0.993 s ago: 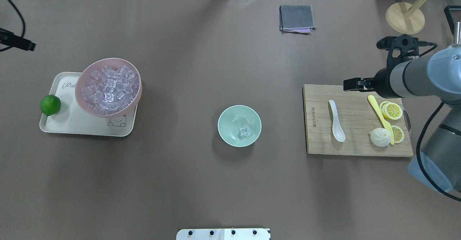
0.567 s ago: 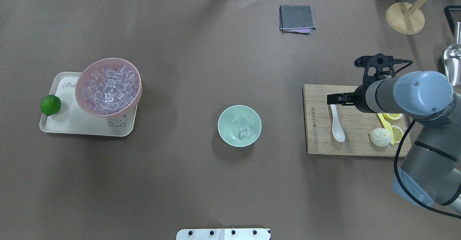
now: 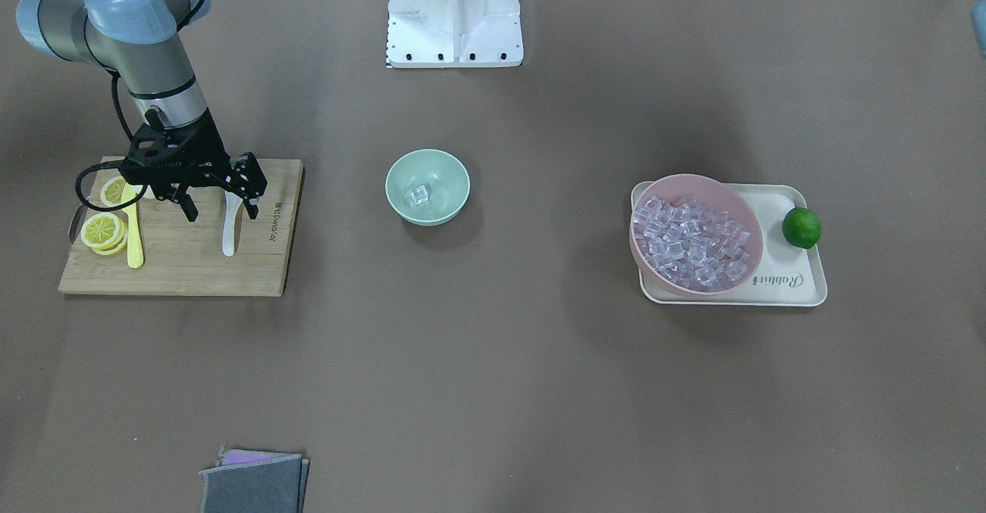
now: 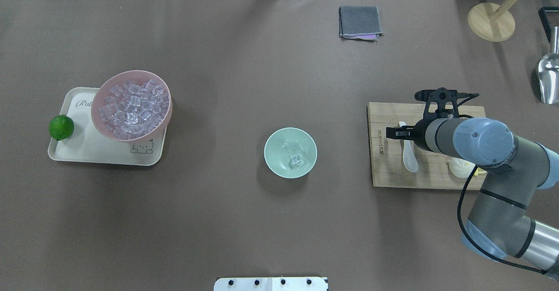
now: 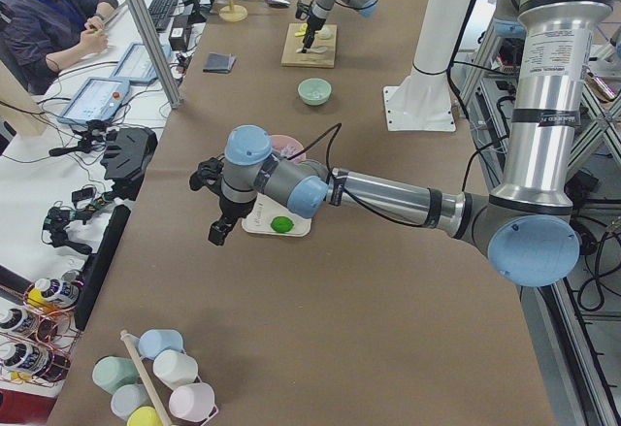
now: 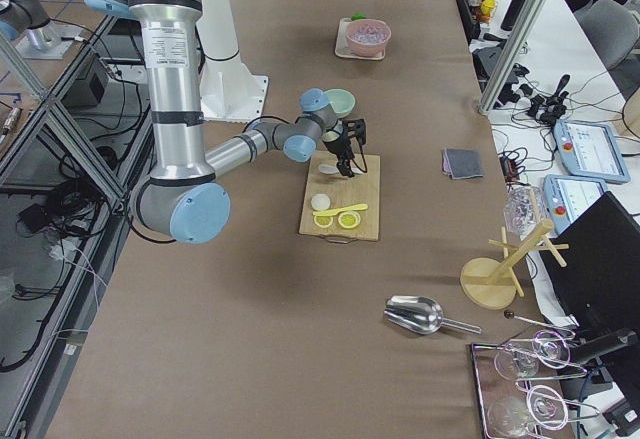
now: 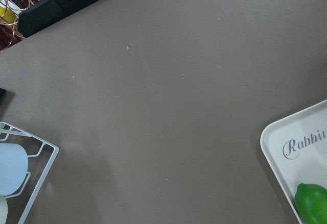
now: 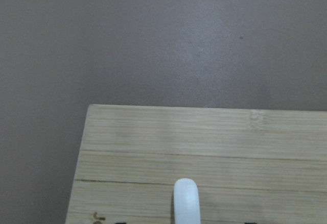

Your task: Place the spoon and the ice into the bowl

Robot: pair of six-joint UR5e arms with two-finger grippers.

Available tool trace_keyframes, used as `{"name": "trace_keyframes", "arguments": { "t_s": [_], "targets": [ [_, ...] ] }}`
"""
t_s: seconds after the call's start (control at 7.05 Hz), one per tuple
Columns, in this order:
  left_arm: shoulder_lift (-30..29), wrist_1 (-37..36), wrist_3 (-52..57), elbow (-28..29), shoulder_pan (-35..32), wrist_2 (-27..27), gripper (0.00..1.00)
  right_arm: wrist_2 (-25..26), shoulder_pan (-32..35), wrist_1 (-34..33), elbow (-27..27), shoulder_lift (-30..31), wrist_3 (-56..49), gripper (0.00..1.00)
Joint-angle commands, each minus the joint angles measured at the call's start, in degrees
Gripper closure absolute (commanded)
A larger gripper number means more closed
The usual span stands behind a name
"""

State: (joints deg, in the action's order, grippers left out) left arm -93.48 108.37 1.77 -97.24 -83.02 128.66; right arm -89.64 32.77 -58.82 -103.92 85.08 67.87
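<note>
Right, how should the spoon (image 4: 410, 160) handle? (KM)

Looks glazed, so I'd judge it light, stiff, slick and liable to chip. Grip mid-handle, across the narrow width; the scoop is too rounded. It lies flat on the cutting board (image 4: 388, 173), by the board's edge facing the bowl (image 4: 268, 144). (JL)

Right gripper (image 3: 222, 211)? (KM)

Fingers spread wide, nothing held. It hangs over the board astride the spoon's handle; contact not resolvable. The bowl, with ice (image 4: 296, 161) inside, sits well apart from the board. (JL)
</note>
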Motion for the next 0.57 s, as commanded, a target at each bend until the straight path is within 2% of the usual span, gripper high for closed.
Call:
{"name": "trace_keyframes", "arguments": {
  "t_s": [0.0, 0.14, 0.28, 0.43],
  "targets": [
    [0.14, 0.18, -0.36, 0.04, 0.05, 0.01, 0.01, 0.61, -0.42, 0.46, 0.38, 0.26, 0.60, 0.49],
    [0.14, 0.18, -0.37, 0.04, 0.05, 0.01, 0.01, 0.61, -0.60, 0.38, 0.38, 0.87, 0.60, 0.53],
    [0.23, 0.18, -0.45, 0.04, 0.05, 0.01, 0.01, 0.69, -0.69, 0.46, 0.29, 1.23, 0.60, 0.54],
    [0.14, 0.18, -0.45, 0.21, 0.14, 0.01, 0.01, 0.61, -0.77, 0.38, 0.03, 1.23, 0.60, 0.75]
  ]
}}
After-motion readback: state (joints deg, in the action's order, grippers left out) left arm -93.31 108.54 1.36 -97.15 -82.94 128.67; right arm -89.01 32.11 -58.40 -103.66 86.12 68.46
